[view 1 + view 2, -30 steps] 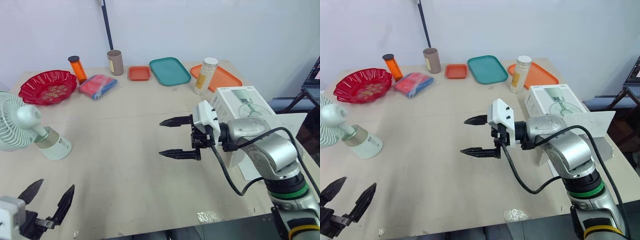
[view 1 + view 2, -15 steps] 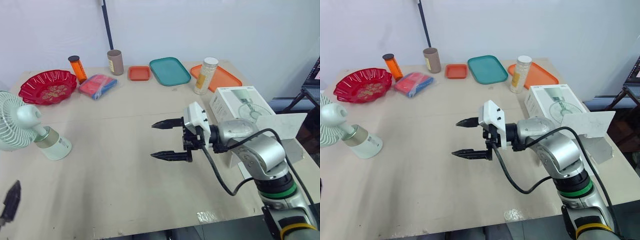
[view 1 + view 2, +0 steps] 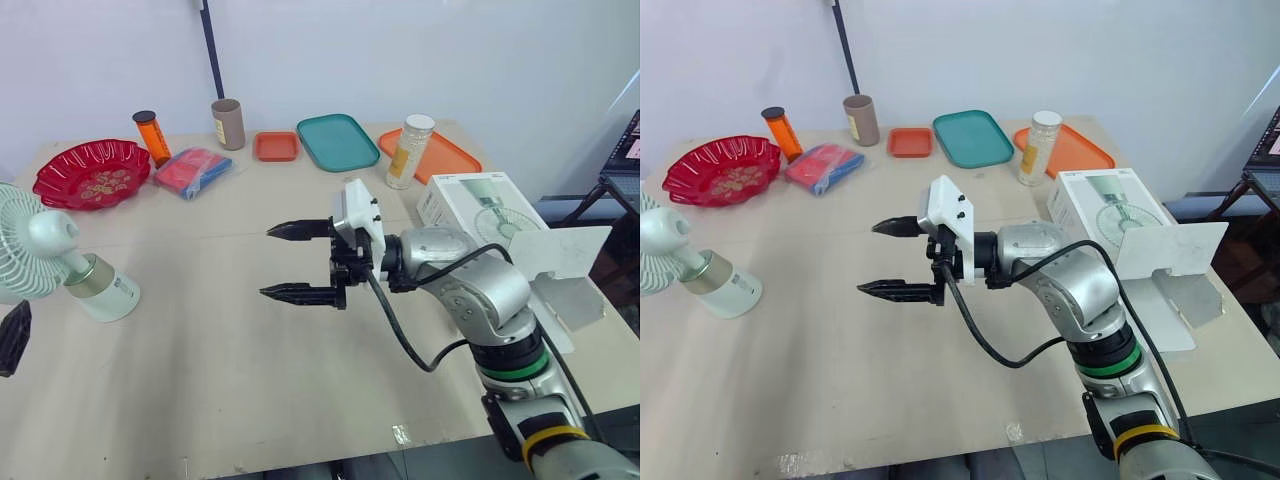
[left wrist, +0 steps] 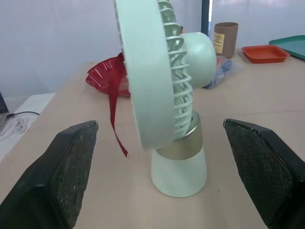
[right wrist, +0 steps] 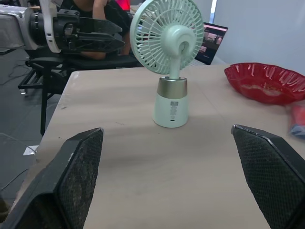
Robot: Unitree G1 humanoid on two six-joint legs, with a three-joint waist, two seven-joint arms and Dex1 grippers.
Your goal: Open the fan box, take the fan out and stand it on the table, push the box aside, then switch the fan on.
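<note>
While the round, ribbed plastic fan (image 3: 48, 236) stands upright, left gripper (image 4: 159, 125) and right gripper (image 3: 267, 262) gape open.

The 2 head views look forward and down from above the near edge of the table (image 3: 250, 380), taking in the whole surface up to the wall. They share almost the same scene, slightly offset sideways. The left wrist view looks level along the left gripper (image 4: 159, 125), close to the fan (image 4: 162, 95) at the left edge. The right wrist view looks along the right gripper (image 5: 167, 129) from mid-table toward that same fan, farther off.
</note>
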